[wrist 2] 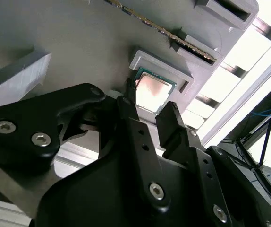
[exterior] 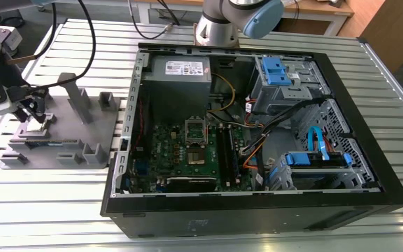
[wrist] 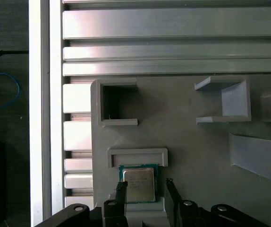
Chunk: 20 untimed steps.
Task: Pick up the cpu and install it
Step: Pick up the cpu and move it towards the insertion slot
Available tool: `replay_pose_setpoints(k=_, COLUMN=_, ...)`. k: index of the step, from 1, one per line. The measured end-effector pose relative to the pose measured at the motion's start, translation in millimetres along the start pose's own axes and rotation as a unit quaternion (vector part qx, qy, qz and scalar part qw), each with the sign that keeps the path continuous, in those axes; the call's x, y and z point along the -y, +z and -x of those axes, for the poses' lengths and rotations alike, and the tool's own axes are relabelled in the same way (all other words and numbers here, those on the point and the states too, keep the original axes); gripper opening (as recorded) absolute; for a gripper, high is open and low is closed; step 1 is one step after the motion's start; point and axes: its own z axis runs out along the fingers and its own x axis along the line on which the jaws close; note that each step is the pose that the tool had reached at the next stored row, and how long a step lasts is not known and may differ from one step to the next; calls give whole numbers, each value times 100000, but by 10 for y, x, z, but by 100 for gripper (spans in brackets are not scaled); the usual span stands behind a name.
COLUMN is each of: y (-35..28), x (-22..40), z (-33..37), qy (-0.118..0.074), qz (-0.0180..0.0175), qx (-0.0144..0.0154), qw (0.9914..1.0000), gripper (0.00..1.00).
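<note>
1. One black two-fingered pincer (wrist: pixel 145 185) hangs low over the fixture. Its two fingers (wrist: pixel 172 191) are spread, one on each side of the chip. It holds nothing, and a narrow gap shows at one finger. I cannot tell whether the other finger touches.
2. One cpu (wrist: pixel 139 184) – a small flat square chip with a shiny silver metal top and a green rim – lies flat in a shallow walled nest between the fingertips. The second wrist view shows it (wrist 2: pixel 150 89) seated there too.
3. One grey fixture plate (wrist: pixel 197 156) carries that nest, along with several raised grey brackets and pockets.
4. One long thin green memory stick (wrist 2: pixel 173 37) stands on edge in slotted holders on the same plate, near the nest.
5. One slatted aluminium desk (exterior: pixel 48 199) bears the plate toward the exterior view's left, with the pincer (exterior: pixel 35 118) above it.
6. One open black computer case (exterior: pixel 257 210) lies beside the plate. It holds one green motherboard (exterior: pixel 180 152) with one rectangular silver socket frame (exterior: pixel 195 131), well apart from the chip.
7. Two blue drive caddies (exterior: pixel 280 71) (exterior: pixel 314 157) sit along the case's far side, at the exterior view's right.
</note>
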Motion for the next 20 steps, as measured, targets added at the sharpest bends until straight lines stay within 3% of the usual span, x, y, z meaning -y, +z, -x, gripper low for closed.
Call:
replay_pose_setpoints(k=3, y=1, x=0, z=0, qy=1, qz=-1, qx=1, qw=100000, gripper=53)
replay_pose_setpoints(k=6, y=5, x=0, z=0, qy=3, qz=3, qx=7, qw=100000, gripper=53)
replay_pose_setpoints(k=14, y=115, x=4, z=0, qy=2, qz=1, qx=4, qw=100000, gripper=53)
replay_pose_setpoints(k=20, y=121, x=4, z=0, qy=2, qz=-3, qx=-2, qw=100000, gripper=53)
